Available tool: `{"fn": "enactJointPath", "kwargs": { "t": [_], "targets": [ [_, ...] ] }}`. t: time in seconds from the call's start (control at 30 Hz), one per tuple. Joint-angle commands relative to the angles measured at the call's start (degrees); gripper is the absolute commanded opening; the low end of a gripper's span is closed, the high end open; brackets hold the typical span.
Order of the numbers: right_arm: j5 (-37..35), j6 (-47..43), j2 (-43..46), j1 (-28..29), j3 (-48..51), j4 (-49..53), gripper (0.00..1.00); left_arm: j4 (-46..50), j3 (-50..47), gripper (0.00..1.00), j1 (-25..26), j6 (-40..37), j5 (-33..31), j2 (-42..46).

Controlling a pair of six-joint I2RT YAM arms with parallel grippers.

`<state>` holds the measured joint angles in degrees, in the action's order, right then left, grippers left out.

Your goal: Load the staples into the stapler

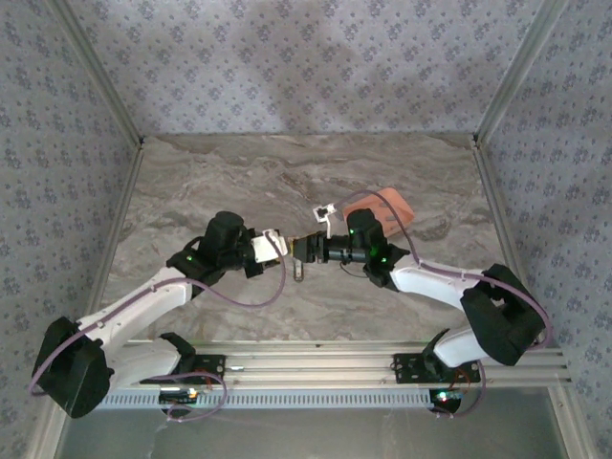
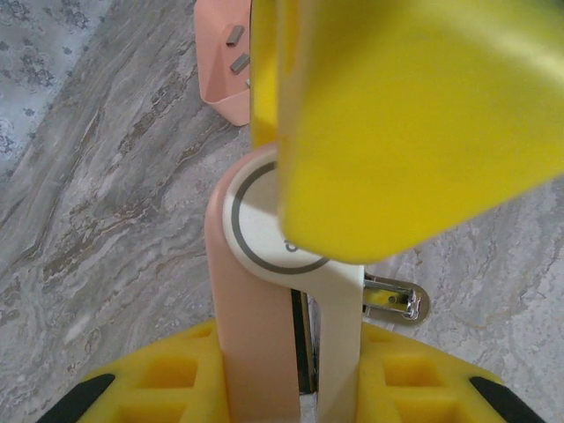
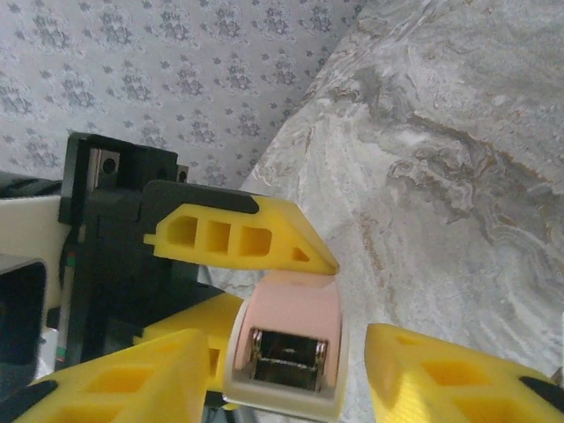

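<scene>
The stapler (image 2: 264,317), salmon-pink with a white side and a grey ring, is held off the table between both arms. My left gripper (image 2: 295,392) is shut on its body. In the right wrist view the stapler's end (image 3: 286,344) faces the camera, showing a dark metal channel. My right gripper (image 3: 291,392) is open around that end, with a gap to its right finger (image 3: 458,379). From above, the left gripper (image 1: 277,244) and right gripper (image 1: 304,251) meet at the stapler (image 1: 298,266). The staples (image 2: 236,48) are small grey strips lying in the pink tray (image 2: 216,88).
The pink tray (image 1: 382,206) sits on the marble table behind the right arm. A finger of the right gripper (image 2: 405,123) looms large over the stapler in the left wrist view. Patterned walls (image 1: 306,57) enclose the table on three sides.
</scene>
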<state>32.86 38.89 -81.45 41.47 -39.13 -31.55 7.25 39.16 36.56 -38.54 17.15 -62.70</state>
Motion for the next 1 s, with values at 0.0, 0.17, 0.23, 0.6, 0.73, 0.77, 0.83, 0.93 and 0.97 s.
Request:
{"fn": "enactJointPath", "kwargs": {
  "t": [0.0,0.17,0.23,0.6,0.73,0.77,0.83,0.93,0.97],
  "targets": [
    [0.67,-0.35,-0.46,0.37,-1.88,-0.38,0.36,-1.62,-0.49,0.18,0.39,-0.66,2.03,0.55],
    [-0.26,-1.63,0.93,-0.03,-0.44,-0.26,0.18,-2.45,-0.88,0.44,0.34,1.17,1.88,1.04],
    [-1.31,-2.37,2.39,-0.66,0.95,-0.27,0.15,-3.80,-1.52,0.57,0.20,3.97,2.52,1.32],
    [3.90,-15.54,12.44,-10.15,13.17,-13.46,0.06,-32.31,-12.64,0.70,-7.14,35.08,21.34,3.74],
    [10.69,-20.83,12.20,-12.82,14.18,-17.76,0.06,-37.40,-13.01,0.68,-7.16,38.39,28.76,2.52],
    [12.14,-21.80,12.02,-13.17,14.33,-19.04,0.05,-38.04,-12.88,0.66,-7.12,38.62,30.69,2.33],
    [15.27,-23.60,11.45,-13.34,14.77,-22.42,0.03,-41.85,-13.66,0.64,-7.08,40.74,31.88,1.90],
    [19.42,-25.17,10.48,-13.42,15.02,-27.26,0.02,-45.52,-14.24,0.64,-6.84,42.30,32.98,1.31],
    [20.60,-25.43,10.04,-13.45,14.69,-28.31,0.02,-45.24,-13.96,0.64,-6.69,42.03,33.38,1.01]
  ]
}}
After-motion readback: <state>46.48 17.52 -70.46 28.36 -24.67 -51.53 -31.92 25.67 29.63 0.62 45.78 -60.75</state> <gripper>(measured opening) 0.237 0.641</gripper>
